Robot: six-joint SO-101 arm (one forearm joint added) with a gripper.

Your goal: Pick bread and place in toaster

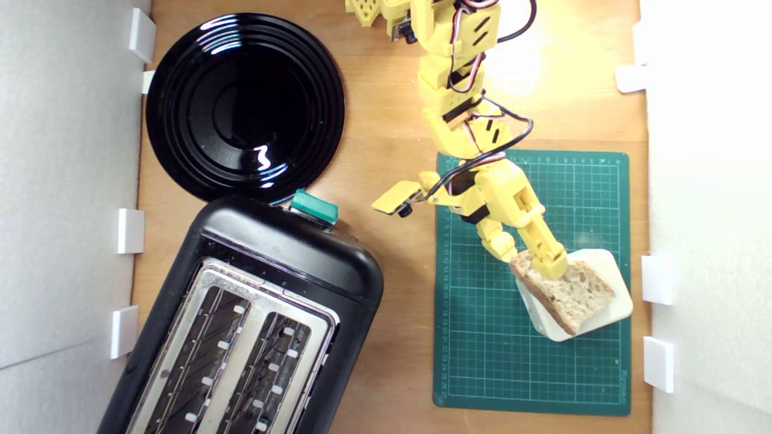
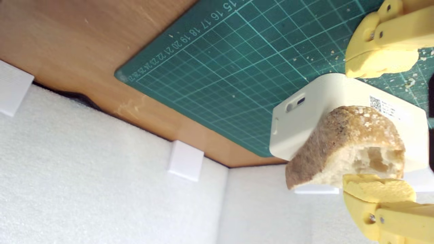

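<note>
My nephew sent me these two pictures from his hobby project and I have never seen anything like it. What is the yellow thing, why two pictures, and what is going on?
The yellow thing is a small robot arm ending in a two-fingered gripper. One picture looks straight down from a camera above; the other comes from a camera on the arm's wrist, looking past the fingers.

On the wooden table lie a black plate, a black two-slot toaster and a green cutting mat. On the mat a white block carries a slice of bread. The gripper is open, one finger either side of the slice's edge; nothing is lifted yet.
</note>
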